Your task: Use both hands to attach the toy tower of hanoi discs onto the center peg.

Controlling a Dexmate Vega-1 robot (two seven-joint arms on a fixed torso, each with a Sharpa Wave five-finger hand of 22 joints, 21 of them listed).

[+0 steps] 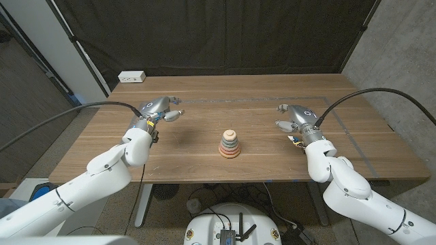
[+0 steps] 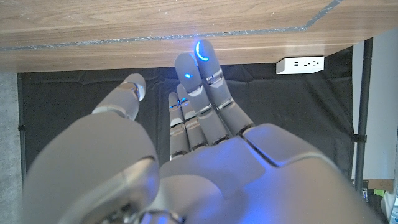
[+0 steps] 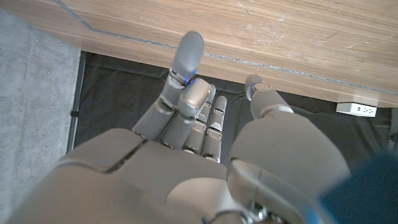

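A small tower of pastel discs [image 1: 229,143] stands stacked on its peg at the middle of the wooden table [image 1: 204,102], widest disc at the bottom and a pale knob on top. My left hand [image 1: 162,108] hovers well to the tower's left, fingers apart and holding nothing. My right hand [image 1: 294,116] is about as far to the tower's right, also with nothing in it. In the left wrist view the left hand [image 2: 193,124] has its fingers stretched out over the tabletop. In the right wrist view the right hand [image 3: 199,118] reaches out the same way, fingers extended.
A white power strip [image 1: 132,77] lies at the table's far left corner, and also shows as the power strip [image 2: 300,64] and the power strip [image 3: 356,108] in the wrist views. A black curtain hangs behind the table. Cables trail from both arms.
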